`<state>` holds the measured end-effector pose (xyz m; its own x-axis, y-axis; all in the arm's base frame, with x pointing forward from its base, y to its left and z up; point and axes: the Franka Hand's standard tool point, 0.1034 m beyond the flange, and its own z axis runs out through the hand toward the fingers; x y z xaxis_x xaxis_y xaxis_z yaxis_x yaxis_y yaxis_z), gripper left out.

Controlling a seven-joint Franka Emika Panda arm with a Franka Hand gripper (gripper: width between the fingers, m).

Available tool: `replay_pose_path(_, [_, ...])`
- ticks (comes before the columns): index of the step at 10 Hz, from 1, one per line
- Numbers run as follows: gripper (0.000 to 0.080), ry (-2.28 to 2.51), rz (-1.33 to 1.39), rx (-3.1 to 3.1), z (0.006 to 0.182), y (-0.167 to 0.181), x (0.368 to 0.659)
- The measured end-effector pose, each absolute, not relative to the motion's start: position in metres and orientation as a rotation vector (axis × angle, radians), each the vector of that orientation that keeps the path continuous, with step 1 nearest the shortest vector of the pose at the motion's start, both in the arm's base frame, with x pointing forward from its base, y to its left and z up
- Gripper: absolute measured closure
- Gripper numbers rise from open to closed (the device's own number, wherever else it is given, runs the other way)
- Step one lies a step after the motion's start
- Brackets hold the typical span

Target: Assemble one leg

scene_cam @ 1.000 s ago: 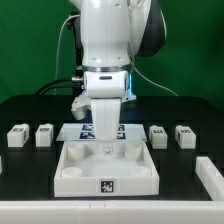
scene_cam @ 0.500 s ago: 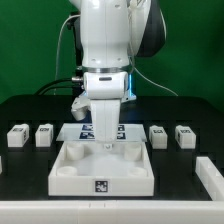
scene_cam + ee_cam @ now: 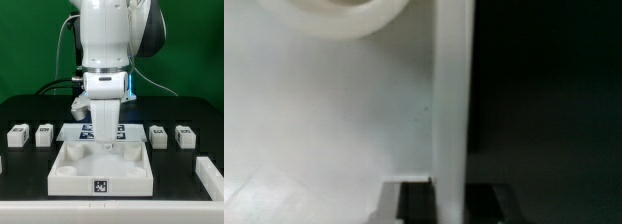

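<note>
While the gripper (image 3: 450, 203) straddles the tray wall (image 3: 450, 90) (gripping or merely close, unclear), one leg (image 3: 44, 133) lies untouched at its nine o'clock, well apart. It is likely light, stiff, slick plastic, best pinched across flat sides. Only the exterior view shows legs; both views show fingertips (image 3: 415, 205).

The large white square plastic tray (image 3: 103, 168) presents a smooth, satin surface. In the wrist view its wall (image 3: 450, 110) is even and unmarked to your eye. Note that the small white plastic leg block (image 3: 17, 134) looks matt. The white moulded arm casing (image 3: 105, 40) is glossy. The black table top (image 3: 28, 176) is matt.
</note>
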<state>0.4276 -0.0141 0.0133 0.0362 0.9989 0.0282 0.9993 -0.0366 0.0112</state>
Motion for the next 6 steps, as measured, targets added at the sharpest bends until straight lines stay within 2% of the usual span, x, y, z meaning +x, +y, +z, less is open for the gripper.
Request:
replay_pose_path(2, [0.0741, -2.176, -0.048, -2.252, 0.014, -0.013, 0.430])
replay_pose_path(6, [0.0741, -2.194, -0.096, -2.242, 0.017, 0.017, 0.481])
